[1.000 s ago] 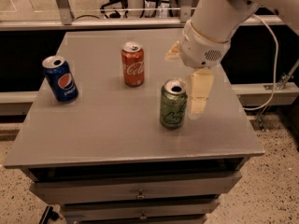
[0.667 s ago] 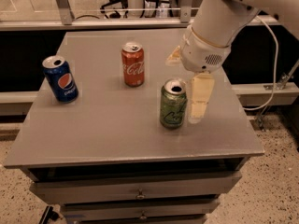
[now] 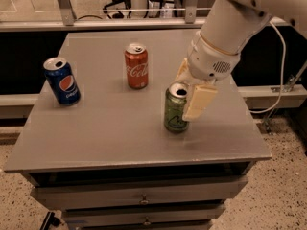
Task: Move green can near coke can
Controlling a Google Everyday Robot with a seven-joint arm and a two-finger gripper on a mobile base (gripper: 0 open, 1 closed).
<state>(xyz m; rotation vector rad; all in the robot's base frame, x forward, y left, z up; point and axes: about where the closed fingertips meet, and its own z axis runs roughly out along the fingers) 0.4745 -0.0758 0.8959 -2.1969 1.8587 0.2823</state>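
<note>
The green can (image 3: 175, 110) stands upright on the grey table (image 3: 120, 133), right of centre. The coke can (image 3: 136, 66) stands upright further back and to the left, about a can's height away from it. My gripper (image 3: 188, 96) comes down from the upper right and is open around the green can's top. One cream finger (image 3: 199, 102) lies against the can's right side and the other (image 3: 182, 72) shows just behind the can. The can rests on the table.
A blue Pepsi can (image 3: 62, 80) stands upright at the table's left side. Drawers (image 3: 139, 200) sit under the tabletop. A white cable (image 3: 283, 51) hangs at the right, and a metal rail (image 3: 96, 25) runs behind the table.
My gripper has shifted slightly right and down, and its fingers have closed in, so the near finger now overlaps the green can's right side. The cans have not moved.
</note>
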